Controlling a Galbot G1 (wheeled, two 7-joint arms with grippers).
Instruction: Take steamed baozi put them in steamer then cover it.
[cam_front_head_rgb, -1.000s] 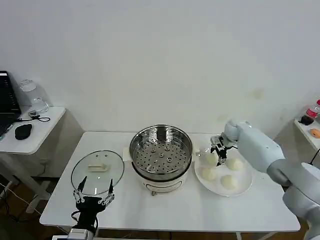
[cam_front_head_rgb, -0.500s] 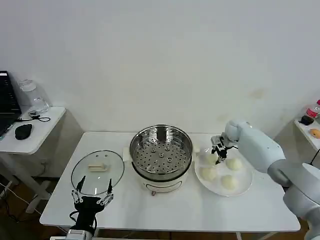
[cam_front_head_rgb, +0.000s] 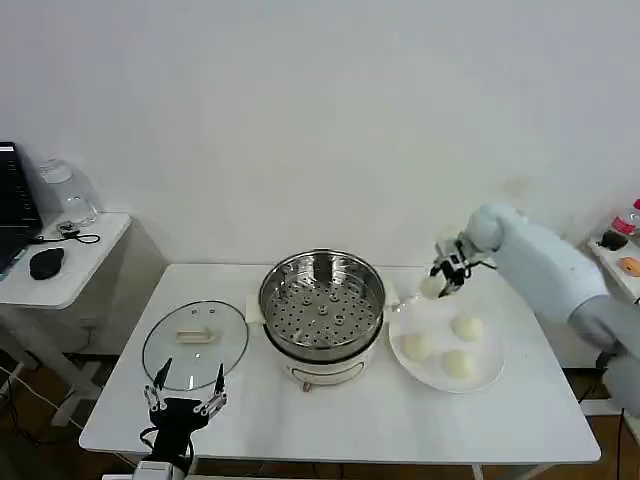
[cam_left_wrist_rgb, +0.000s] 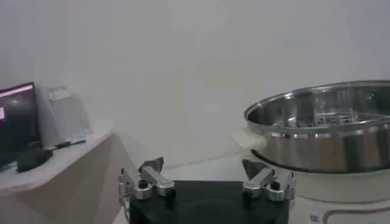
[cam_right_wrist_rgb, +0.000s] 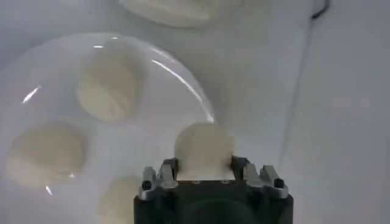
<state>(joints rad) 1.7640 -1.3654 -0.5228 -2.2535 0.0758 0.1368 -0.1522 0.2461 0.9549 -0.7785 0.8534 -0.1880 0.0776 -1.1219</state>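
since 0.5 s ago: right gripper lifted off plate with one baozi | clamped between its fingers, above plate's far-left rim | step: carry first bun; next: swing left over steamer, lower, release | three buns remain | left gripper spread, idle near cover

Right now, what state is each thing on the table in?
steamer: uncovered, basket holding nothing
cover: off, lying flat on the table left of the steamer
held baozi: gripped, lifted above the plate
other three baozi: resting on the plate
right gripper: shut on the held baozi
left gripper: open, idle at the table's near edge
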